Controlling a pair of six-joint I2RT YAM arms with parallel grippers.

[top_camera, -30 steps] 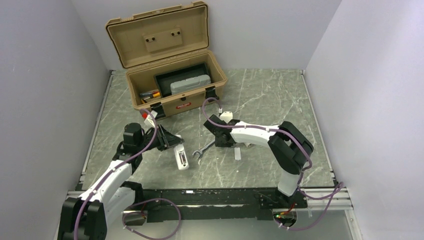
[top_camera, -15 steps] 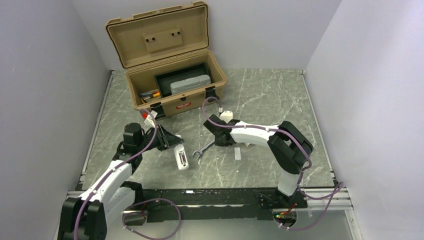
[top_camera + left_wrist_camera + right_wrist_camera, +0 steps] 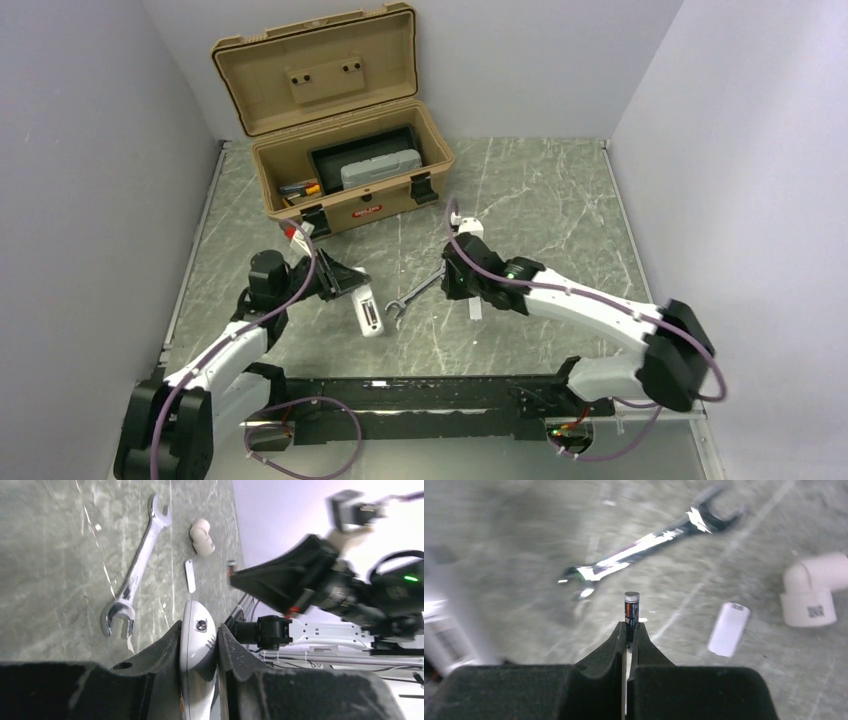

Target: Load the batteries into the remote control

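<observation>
**Battery (image 3: 631, 609) pinched in the right gripper (image 3: 628, 631), remote control (image 3: 197, 642) clamped in the left gripper (image 3: 198, 630)**

The left gripper's fingers are closed on the remote control, squeezing the slim white bar by its long sides near one rounded end. The remote sits low over the grey-green table (image 3: 540, 190), just left of the silver open-ended wrench (image 3: 415, 295). Whether it touches the surface cannot be told. The right gripper's fingers are pressed together on a small cylindrical battery. It stands up out of the fingertips, dark with an orange band and a silver cap, above the table near the wrench. A flat white cover (image 3: 729, 629) lies on the table beside a white pipe elbow (image 3: 811, 597). A tan toolbox (image 3: 340, 130) stands open at the far side.
</observation>
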